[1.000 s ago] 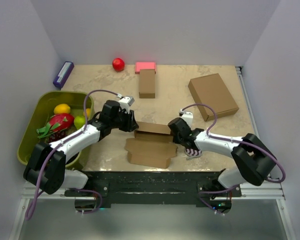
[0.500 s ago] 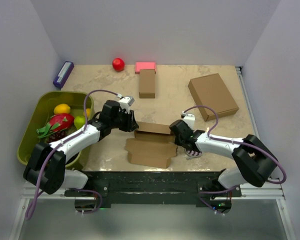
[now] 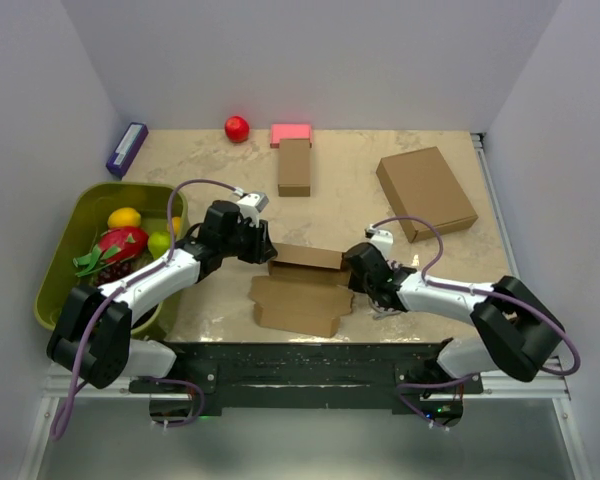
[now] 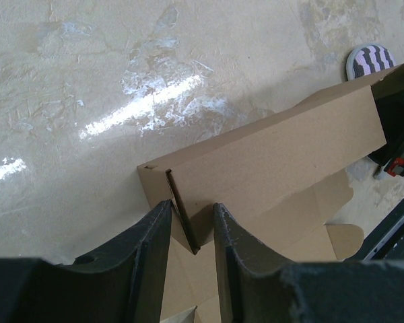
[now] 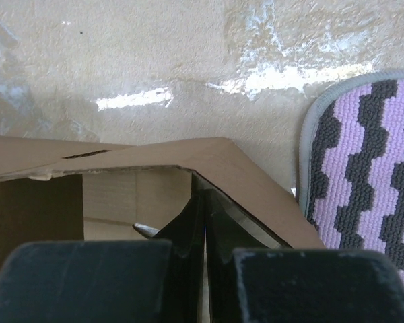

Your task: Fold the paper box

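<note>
Between the fingers (image 4: 155, 229) of the left gripper (image 4: 188, 214) stands the end corner of the paper box (image 4: 276, 148). The fingers straddle that upright wall, but I cannot tell whether they pinch it or only brace it. I judge this hold keeps the back wall standing. On the other end, the right gripper (image 5: 203, 205) is clenched on nothing, its tips tucked under the angled side flap, probably to nudge it inward. The box lies half-formed at the table's (image 3: 350, 170) near edge, between both arms, with a striped pad (image 5: 363, 168) just beside it.
</note>
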